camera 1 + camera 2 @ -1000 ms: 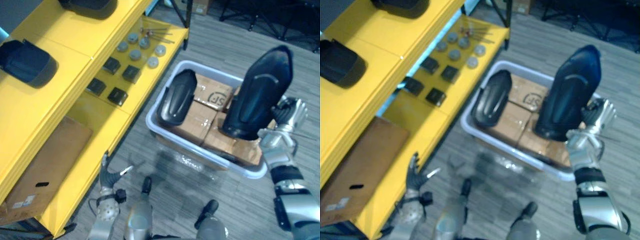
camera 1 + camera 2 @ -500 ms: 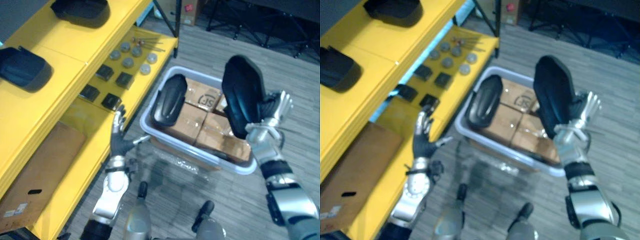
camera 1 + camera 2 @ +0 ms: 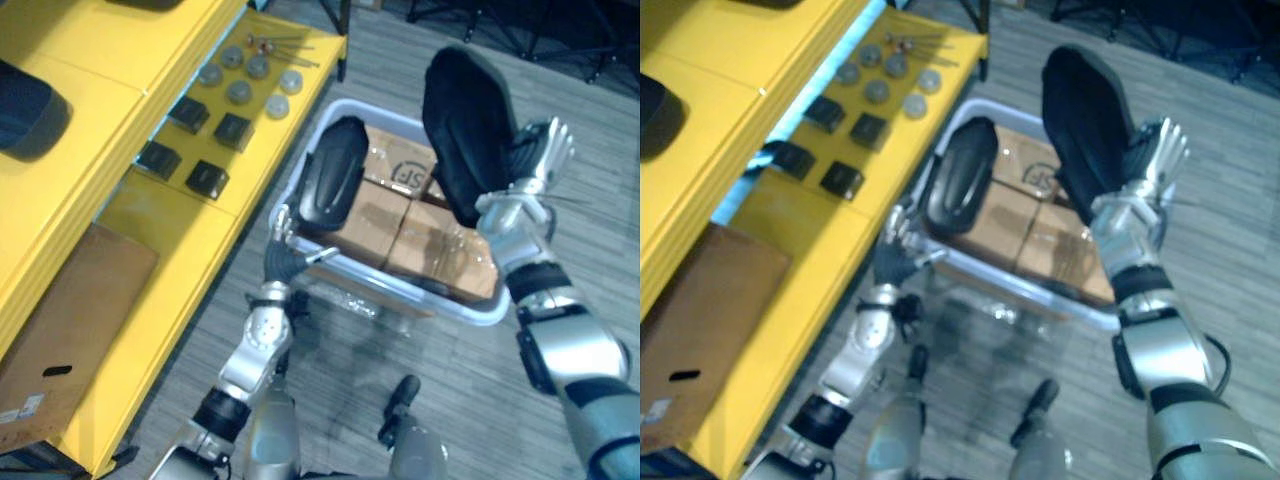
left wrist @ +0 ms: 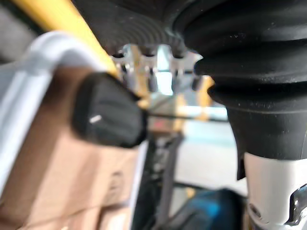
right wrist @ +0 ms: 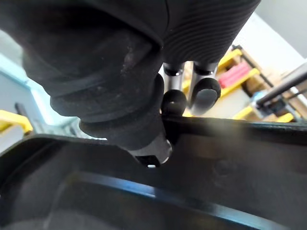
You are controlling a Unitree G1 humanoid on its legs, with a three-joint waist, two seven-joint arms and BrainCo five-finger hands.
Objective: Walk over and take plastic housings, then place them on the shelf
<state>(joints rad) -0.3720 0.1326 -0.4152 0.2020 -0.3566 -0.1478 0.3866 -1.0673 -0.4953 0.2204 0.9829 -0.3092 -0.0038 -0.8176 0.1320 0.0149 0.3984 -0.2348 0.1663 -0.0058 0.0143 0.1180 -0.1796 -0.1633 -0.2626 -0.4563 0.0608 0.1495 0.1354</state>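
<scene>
My right hand [image 3: 527,178] holds a long black plastic housing [image 3: 462,130] up over the right end of the white bin [image 3: 440,308]. In the right wrist view its fingertips [image 5: 204,93] hook over the housing's rim [image 5: 192,182]. A second black housing [image 3: 330,185] lies tilted on the cardboard boxes [image 3: 420,235] at the bin's left end. My left hand [image 3: 283,258] is open with straight fingers at the bin's near left corner, just below that housing. In the left wrist view its thumb [image 4: 108,110] shows beside the bin's rim [image 4: 29,72].
The yellow shelf unit [image 3: 180,230] runs along the left. Its upper level bears another dark housing [image 3: 25,110]. The lower level carries small black blocks [image 3: 205,178], grey discs [image 3: 240,90] and a brown cardboard sheet [image 3: 70,310]. Grey plank floor surrounds the bin.
My left hand has moved forward from beside the shelf to the bin's near left corner. My right hand has raised the housing and swung it leftward. The camera has shifted.
</scene>
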